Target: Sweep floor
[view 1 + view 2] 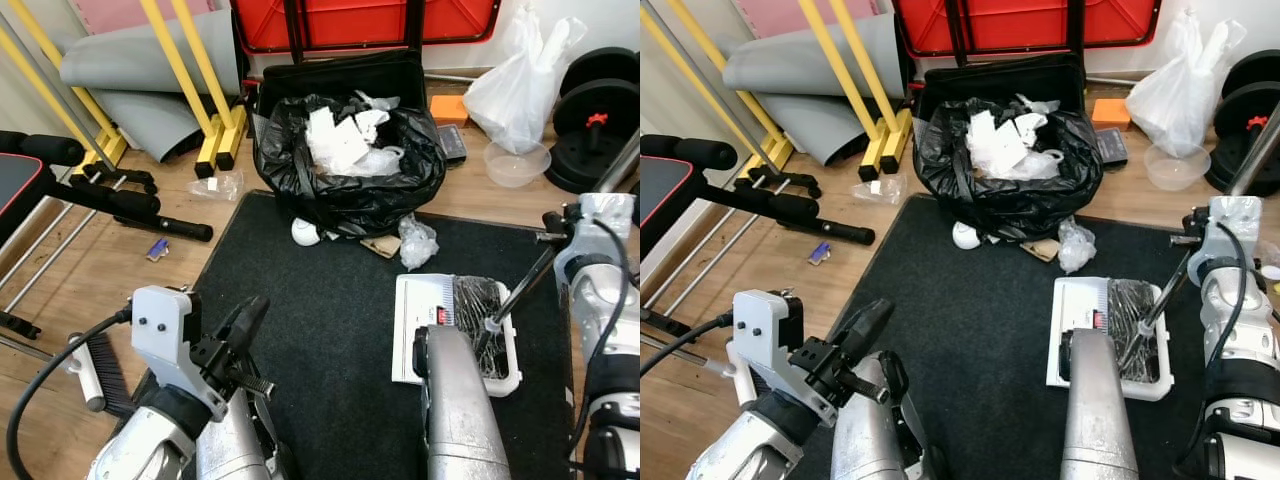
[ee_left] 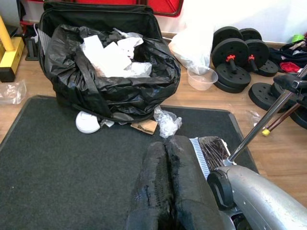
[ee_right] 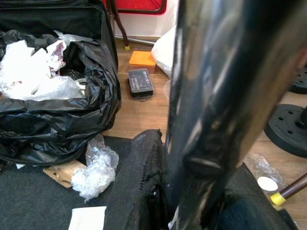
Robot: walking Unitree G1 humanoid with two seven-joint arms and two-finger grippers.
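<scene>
The right gripper is clenched around the metal handle of the dustpan, which rests on the black mat near its right edge. The pan carries a dark load on its right half, and the robot's right leg hides its near edge. The left gripper has its fingers pressed together, holding nothing, above the mat's near part. The mat's middle is open. A full black trash bag stands at the far edge, with a white round thing, a cardboard scrap and crumpled plastic just in front. A long-handled broom lies on the wooden floor by the mat's left edge, partly hidden by the left arm.
</scene>
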